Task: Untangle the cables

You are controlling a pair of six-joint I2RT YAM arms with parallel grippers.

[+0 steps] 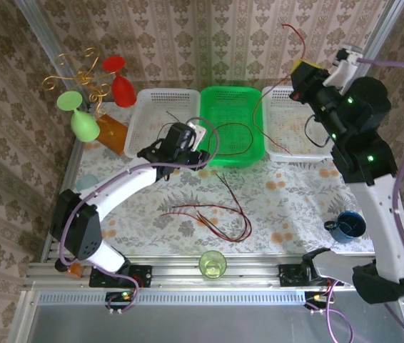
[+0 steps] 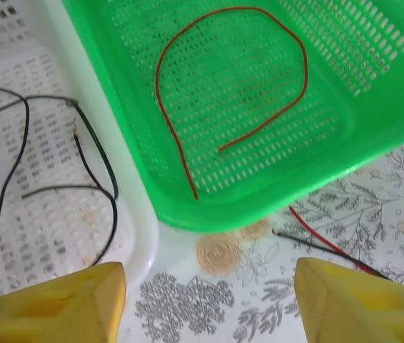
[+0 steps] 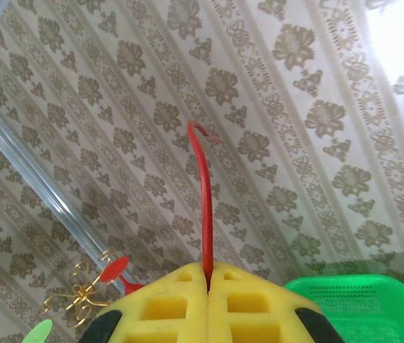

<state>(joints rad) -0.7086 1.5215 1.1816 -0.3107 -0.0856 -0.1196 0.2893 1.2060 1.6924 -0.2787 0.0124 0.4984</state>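
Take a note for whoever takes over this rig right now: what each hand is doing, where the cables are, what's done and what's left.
Left hand: open and empty, hovering over the edge where the left white basket meets the green basket.
Right hand: shut on the held red cable, raised in the air.
Done: a loose red cable lies in the green basket; black cables lie in the left white basket.
Left: the bundle of red and black cables on the table in front of the baskets needs separating, and the held red cable needs placing.
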